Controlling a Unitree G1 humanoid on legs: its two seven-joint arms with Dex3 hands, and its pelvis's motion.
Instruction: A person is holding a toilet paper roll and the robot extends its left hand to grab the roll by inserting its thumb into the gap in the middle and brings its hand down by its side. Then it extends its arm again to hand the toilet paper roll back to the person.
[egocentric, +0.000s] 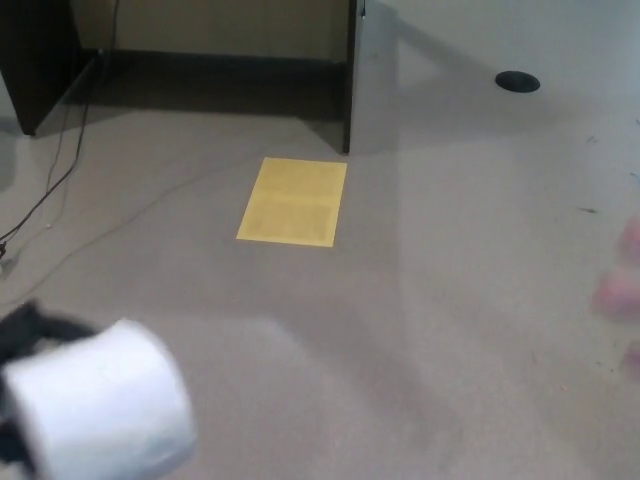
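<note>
Lower left of frame, the left hand (22, 330) grips the toilet paper roll (100, 410), fingers closed on it, the person's hand (622, 290) blurred far right.

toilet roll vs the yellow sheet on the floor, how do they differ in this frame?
The white cylindrical toilet paper roll is bulky and round; the flat yellow rectangular sheet is thin. The roll is off the floor, held by the left robot hand at the lower left edge; the sheet lies on the grey floor near the dark cabinet panel. The roll looks motion-blurred; the sheet is sharp.
</note>
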